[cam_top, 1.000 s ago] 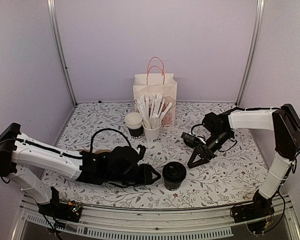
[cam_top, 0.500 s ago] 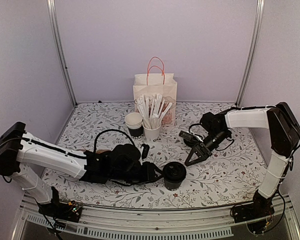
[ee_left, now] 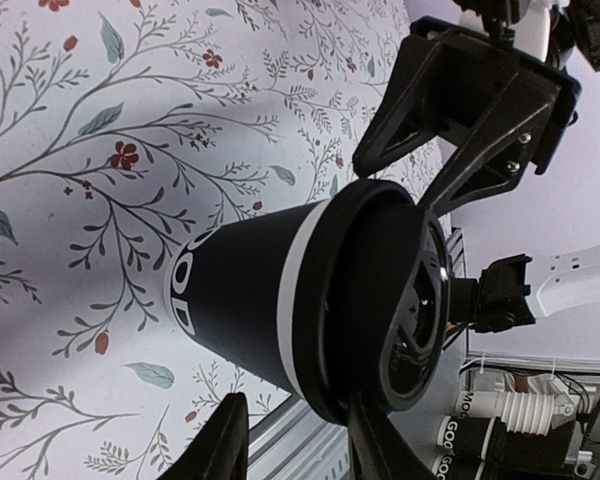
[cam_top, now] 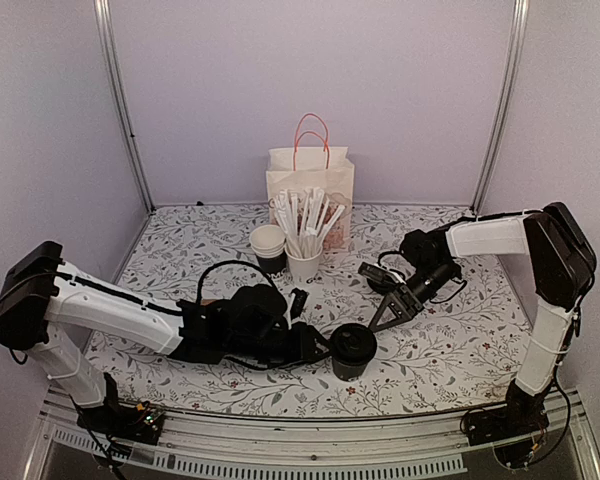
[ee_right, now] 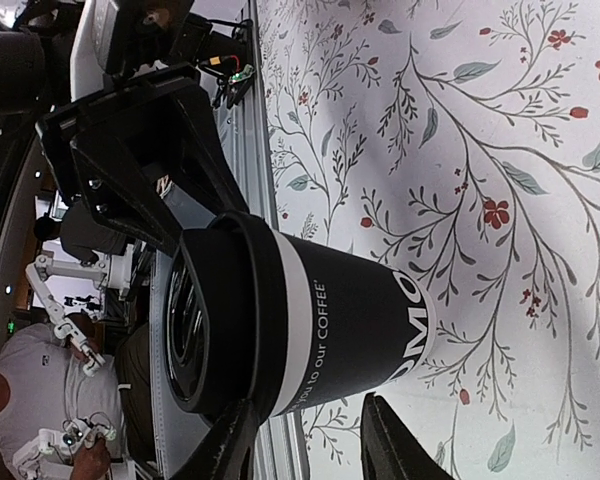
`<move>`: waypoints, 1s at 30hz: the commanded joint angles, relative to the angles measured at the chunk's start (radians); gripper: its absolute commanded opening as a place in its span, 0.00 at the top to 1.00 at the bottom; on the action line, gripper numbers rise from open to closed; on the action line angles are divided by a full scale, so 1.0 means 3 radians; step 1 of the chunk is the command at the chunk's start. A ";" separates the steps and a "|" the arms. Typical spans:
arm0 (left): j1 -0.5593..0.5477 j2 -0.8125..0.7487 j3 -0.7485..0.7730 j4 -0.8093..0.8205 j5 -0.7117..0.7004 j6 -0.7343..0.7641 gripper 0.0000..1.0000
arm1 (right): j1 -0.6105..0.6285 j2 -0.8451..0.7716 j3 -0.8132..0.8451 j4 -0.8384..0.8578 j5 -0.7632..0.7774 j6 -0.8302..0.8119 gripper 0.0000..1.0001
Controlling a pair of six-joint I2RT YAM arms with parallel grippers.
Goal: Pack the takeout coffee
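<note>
Our left fingers [ee_left: 223, 440] and right fingers [ee_right: 232, 445] both stand spread, seemingly just short of the coffee cup [cam_top: 351, 350] upright on the counter [cam_top: 460, 350] between them, which we judge light and crushable, best pinched gently below its lid [ee_left: 380, 290].

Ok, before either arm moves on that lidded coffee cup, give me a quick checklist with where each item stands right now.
1. The lid is seated on the takeout coffee: ok.
2. It stands upright on the table: ok.
3. The left gripper is open with its tips at the cup's side; touching it: cannot tell.
4. The right gripper is open and close to the cup's opposite side; touching it: cannot tell.
5. The paper bag is upright at the back; mouth open: cannot tell.
6. Straight path to the bag: not ok, the cup of sticks and the stack of cups stand in front of it.
</note>
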State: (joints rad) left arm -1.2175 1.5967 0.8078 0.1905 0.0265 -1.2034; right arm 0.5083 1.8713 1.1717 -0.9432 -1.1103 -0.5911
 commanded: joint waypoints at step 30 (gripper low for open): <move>0.0103 0.0240 0.0866 -0.1256 -0.0340 0.0940 0.90 | -0.0171 0.0038 -0.0131 0.0130 0.0442 0.0199 0.69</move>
State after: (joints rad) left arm -1.1927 1.6909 1.0157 -0.1497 -0.0307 -1.0039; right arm 0.4820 1.9335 1.1183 -0.9108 -0.9970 -0.5365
